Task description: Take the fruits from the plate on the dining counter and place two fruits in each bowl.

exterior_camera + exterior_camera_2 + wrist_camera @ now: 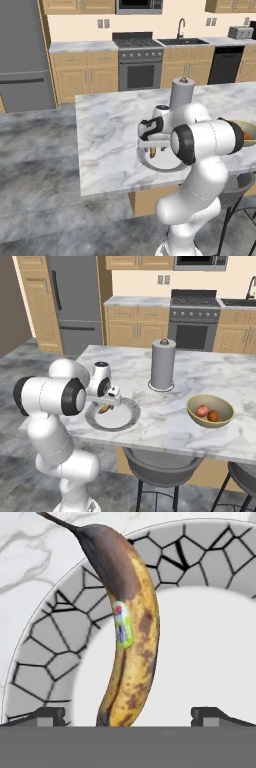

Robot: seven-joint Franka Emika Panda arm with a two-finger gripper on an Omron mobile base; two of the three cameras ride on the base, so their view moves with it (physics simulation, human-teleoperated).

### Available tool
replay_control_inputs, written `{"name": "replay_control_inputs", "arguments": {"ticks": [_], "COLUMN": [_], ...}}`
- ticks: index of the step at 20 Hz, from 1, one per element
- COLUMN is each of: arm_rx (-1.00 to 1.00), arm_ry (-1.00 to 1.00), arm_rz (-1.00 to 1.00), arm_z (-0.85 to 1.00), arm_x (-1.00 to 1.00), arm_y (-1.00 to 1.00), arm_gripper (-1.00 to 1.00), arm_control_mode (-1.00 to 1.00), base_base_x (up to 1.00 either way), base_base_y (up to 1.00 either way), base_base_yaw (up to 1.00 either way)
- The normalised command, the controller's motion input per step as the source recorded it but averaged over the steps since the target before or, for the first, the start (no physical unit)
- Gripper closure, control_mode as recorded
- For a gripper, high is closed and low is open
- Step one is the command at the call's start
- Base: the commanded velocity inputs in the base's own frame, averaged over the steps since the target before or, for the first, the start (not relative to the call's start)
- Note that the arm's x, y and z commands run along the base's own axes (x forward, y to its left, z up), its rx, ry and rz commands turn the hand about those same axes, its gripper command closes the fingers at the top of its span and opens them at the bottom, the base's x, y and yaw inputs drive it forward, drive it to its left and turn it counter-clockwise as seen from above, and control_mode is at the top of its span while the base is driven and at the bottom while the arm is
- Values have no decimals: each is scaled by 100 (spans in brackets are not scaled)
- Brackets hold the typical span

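A spotted yellow banana [127, 637] with a dark tip lies on the light-grey plate [40, 662], partly over its crackle-patterned rim. My gripper [130, 714] hangs open just above it, one fingertip [47, 714] on each side and nothing gripped. In the right base view the gripper [107, 401] hovers over the banana [105, 408] on the plate [131, 418], near the front edge of the dining counter [200, 371]. To the right, the tan-yellow bowl [222, 406] holds a red fruit [202, 410] and an orange fruit [213, 415]. In the left base view the gripper [152, 149] is over the plate [165, 169].
A grey paper towel roll [163, 363] stands upright behind the plate, between it and the tan bowl. Dark bar stools [160, 468] sit under the counter's front edge. A stove [140, 62] and wooden cabinets line the far wall.
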Motion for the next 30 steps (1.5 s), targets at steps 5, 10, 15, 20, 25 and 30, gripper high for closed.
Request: {"name": "replay_control_inputs", "arguments": {"ticks": [5, 10, 15, 20, 25, 30], "arm_rx": [0, 0, 0, 0, 0, 0], "arm_ry": [1, 3, 4, 4, 2, 1], "arm_rz": [0, 0, 0, 0, 0, 0], "arm_z": [-5, -19, -31, -26, -2, 0], "arm_x": [33, 16, 1, 0, 0, 0], "arm_y": [0, 0, 0, 0, 0, 0], "arm_gripper": [-100, -100, -100, 100, 100, 100], "arm_control_mode": [-100, -100, -100, -100, -100, -100], "base_base_x": [0, 0, 0, 0, 0, 0], "base_base_y": [0, 0, 0, 0, 0, 0], "base_base_yaw": [0, 0, 0, 0, 0, 0]}}
